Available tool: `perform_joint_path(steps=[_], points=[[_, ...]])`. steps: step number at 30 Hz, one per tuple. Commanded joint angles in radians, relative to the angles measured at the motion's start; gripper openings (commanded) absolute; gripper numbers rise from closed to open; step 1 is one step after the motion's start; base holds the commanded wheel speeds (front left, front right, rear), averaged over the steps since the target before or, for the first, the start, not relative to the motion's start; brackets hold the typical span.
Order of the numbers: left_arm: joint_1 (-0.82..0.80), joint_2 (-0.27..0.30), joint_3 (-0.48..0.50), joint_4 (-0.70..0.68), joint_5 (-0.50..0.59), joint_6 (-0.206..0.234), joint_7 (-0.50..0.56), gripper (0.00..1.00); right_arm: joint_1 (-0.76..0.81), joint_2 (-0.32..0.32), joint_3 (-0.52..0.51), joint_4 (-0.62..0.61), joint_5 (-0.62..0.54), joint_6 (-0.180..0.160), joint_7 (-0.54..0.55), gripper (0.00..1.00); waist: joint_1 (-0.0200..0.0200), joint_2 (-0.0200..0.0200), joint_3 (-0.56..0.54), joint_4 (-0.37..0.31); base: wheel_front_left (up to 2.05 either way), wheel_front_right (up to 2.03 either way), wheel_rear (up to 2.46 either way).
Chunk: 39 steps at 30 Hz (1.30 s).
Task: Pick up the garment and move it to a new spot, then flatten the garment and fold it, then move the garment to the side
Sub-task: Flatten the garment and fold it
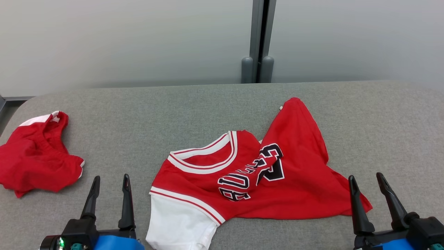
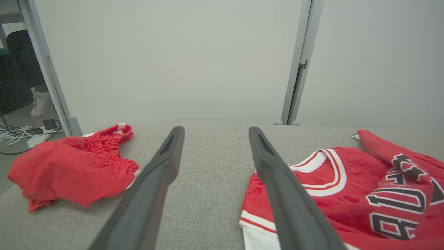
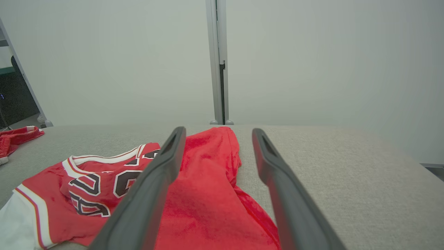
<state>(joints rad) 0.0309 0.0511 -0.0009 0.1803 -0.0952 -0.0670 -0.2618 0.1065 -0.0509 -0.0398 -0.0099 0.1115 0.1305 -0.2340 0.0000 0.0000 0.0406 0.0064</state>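
**A:** How wide is the right claw?

**B:** Spread all the way, with its two dark fingers well apart and nothing pinched between them. It hovers well above the right-hand corner of the red basketball jersey. From the head camera its inner finger crosses that corner, but it does not touch the cloth.

**A:** And the left claw?

**B:** Also spread wide and empty. It is over the bare grey table, just beside the jersey's white sleeve and apart from it.

**A:** How do the arms sit?

**B:** Both come in from the near edge, roughly parallel, with the fingers pointing toward the far wall. One is on either side of the jersey.

**A:** Where exactly is the jersey?

**B:** It lies crumpled on the table, near the front edge and a little right of the middle. The collar is toward the left, and the far side is bunched up into a peak. A pair of red shorts lies in a heap at the table's left end, well apart from it.

**A:** Is anything hard to make out?

**B:** The black lettering is folded over itself, so it cannot be read whole. The sleeve and both wrists are cut off by the bottom of the head view. Past the table, the left wrist camera catches a person's white shoe.
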Motion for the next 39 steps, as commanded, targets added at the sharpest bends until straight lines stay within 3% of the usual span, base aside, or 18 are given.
perform_joint_path(steps=[1,11,23,39], points=[[0.017,-0.001,0.002,-0.010,0.009,0.007,-0.005,1.00,0.021,0.000,-0.008,-0.010,-0.005,0.001,0.012,1.00,0.0000,0.0000,-0.001,-0.001,0.00,0.00,0.00],[0.023,-0.001,-0.025,0.008,0.008,0.009,-0.005,1.00,0.011,0.000,-0.048,0.044,-0.016,0.001,0.054,1.00,0.0000,0.0000,0.005,-0.002,0.00,0.00,0.00],[0.028,0.011,-0.107,0.219,0.018,-0.036,-0.005,1.00,-0.074,0.000,-0.145,0.326,-0.066,0.001,0.027,1.00,0.0000,0.0000,0.046,0.014,0.00,0.00,0.00],[-0.015,0.011,-0.219,0.409,-0.047,-0.064,-0.001,1.00,-0.198,-0.013,-0.163,0.619,-0.065,0.001,-0.022,1.00,0.0000,0.0000,0.073,0.039,0.00,0.00,0.00]])
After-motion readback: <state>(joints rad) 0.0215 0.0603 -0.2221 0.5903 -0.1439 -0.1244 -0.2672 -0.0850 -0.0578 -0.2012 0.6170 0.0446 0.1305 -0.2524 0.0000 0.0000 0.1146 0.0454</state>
